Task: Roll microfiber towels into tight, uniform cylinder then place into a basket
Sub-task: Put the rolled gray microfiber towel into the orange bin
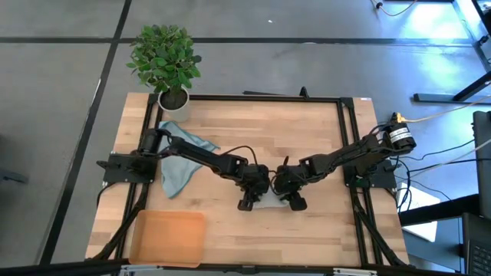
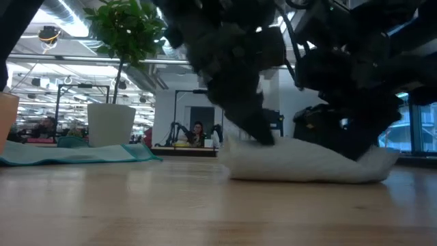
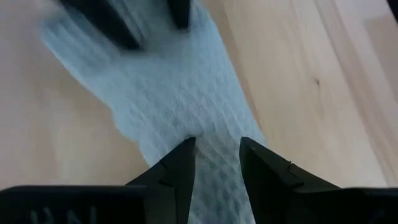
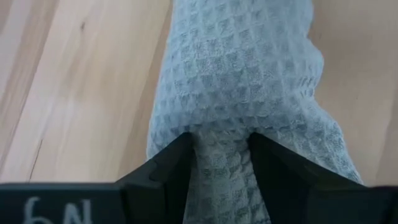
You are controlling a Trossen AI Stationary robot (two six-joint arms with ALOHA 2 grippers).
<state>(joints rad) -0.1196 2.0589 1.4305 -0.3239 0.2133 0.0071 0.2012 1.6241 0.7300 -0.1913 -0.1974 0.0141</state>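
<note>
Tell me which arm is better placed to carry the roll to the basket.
Left, probably. The basket lies at the table's front-left corner, on the left arm's side. Both the left gripper and the right gripper are over the pale towel mid-table.

Leafy plant (image 1: 164, 57) in white pot (image 1: 174, 98) at table (image 1: 291, 130) corner, person (image 2: 197, 133) beyond

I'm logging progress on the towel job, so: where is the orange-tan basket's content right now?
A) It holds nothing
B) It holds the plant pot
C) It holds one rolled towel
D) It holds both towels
A: in the high view the basket shows only its bare floor, the pale towel lies under the left gripper and right gripper, and the blue-teal towel lies spread near the plant pot.
</note>
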